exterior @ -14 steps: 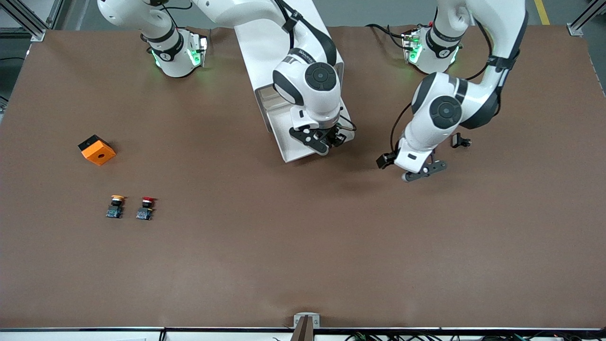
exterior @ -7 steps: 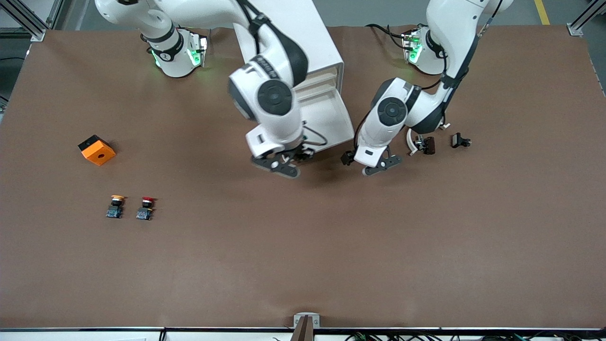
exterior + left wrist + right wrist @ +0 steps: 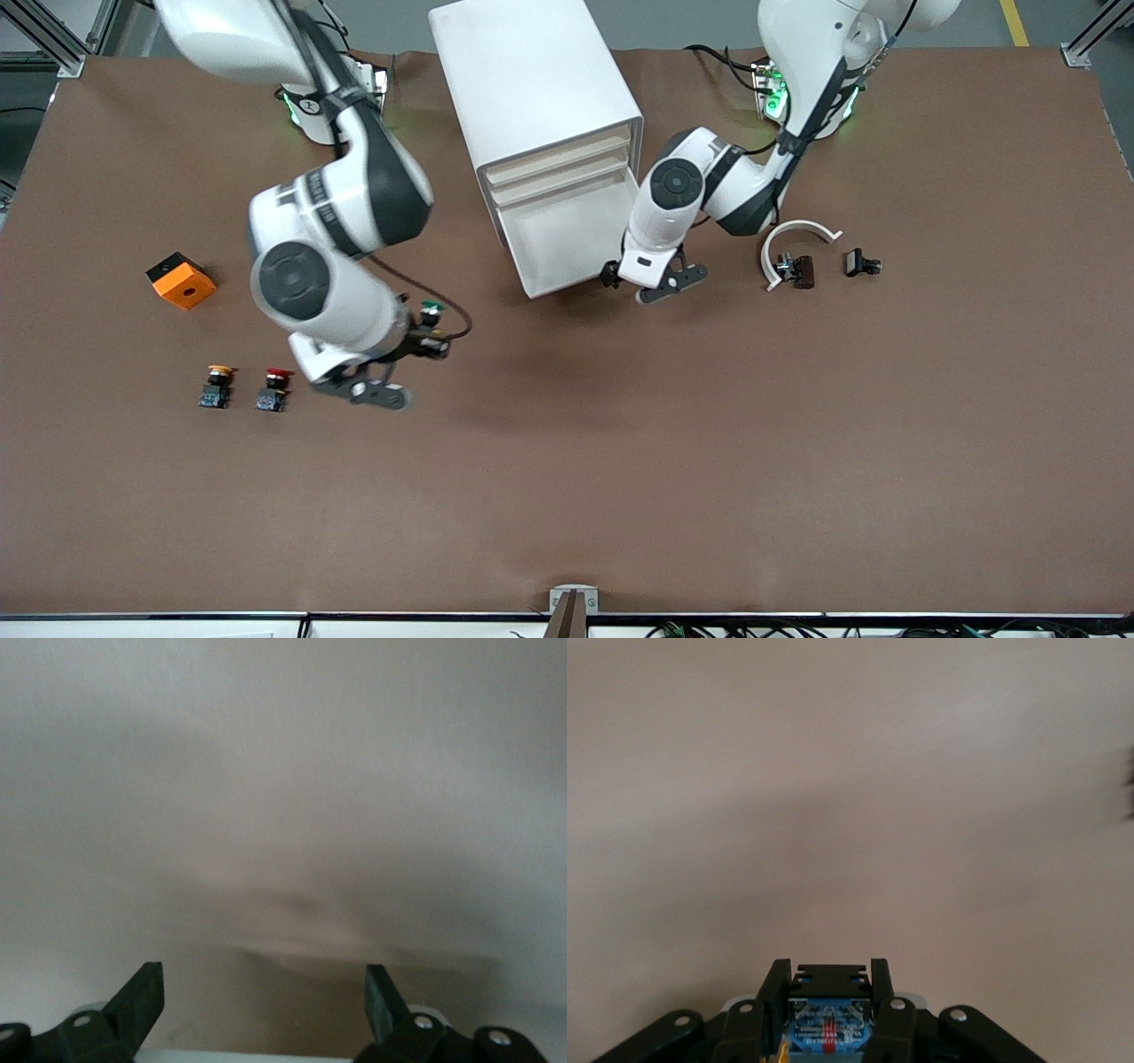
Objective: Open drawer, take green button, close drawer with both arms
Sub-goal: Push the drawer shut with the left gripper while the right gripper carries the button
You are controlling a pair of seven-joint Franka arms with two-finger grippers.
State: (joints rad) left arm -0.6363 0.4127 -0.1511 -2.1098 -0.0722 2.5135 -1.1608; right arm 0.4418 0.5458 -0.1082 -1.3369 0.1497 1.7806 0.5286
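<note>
Now, on the table [image 3: 797, 461]:
Right gripper [image 3: 416, 347]: in the air over bare brown table, near the red button [image 3: 274, 390] and yellow button [image 3: 215, 387]; fingers [image 3: 773, 1010] clamped on the button [image 3: 828, 1014], its green cap [image 3: 431, 307] showing in the front view, its blue base between the fingers in the right wrist view.
Left gripper [image 3: 651, 283]: fingers [image 3: 142, 997] spread wide, holding nothing, just beside the open drawer's corner.
Drawer [image 3: 567, 239]: pulled out of the cabinet [image 3: 532, 80], the lowest of the visible fronts.
Elsewhere: orange block [image 3: 181, 280] toward the right arm's end; white arc [image 3: 793, 244] and small black parts [image 3: 861, 263] toward the left arm's end.
</note>
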